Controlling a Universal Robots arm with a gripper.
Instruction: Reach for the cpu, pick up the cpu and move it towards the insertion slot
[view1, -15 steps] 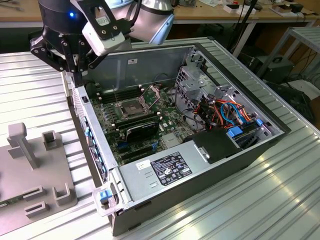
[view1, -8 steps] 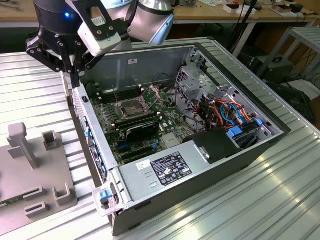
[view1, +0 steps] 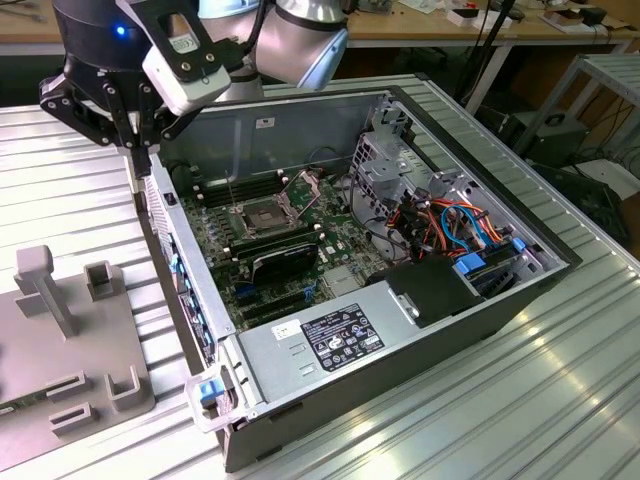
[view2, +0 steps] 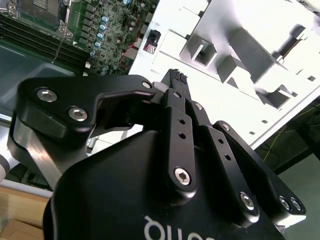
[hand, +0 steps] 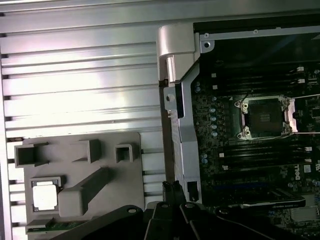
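The cpu (hand: 45, 195), a pale square chip, lies in a pocket of the grey fixture (hand: 100, 172) on the table beside the computer case. The insertion slot (hand: 264, 117) is a silver-framed square socket with a dark centre on the motherboard; in the exterior view the insertion slot (view1: 262, 215) lies deep in the open case. My gripper (hand: 173, 194) hangs high over the case's wall, between the fixture and the motherboard. In the second wrist view my gripper (view2: 175, 76) has its fingertips pressed together with nothing between them. It is well away from the cpu.
The open computer case (view1: 470, 300) holds a black card (view1: 285, 262), a power supply (view1: 330, 340) and coloured cables (view1: 455, 225). Upright blocks rise from the grey fixture (view1: 60, 330) at the exterior view's left. Ribbed metal table (view1: 520, 400) surrounds everything.
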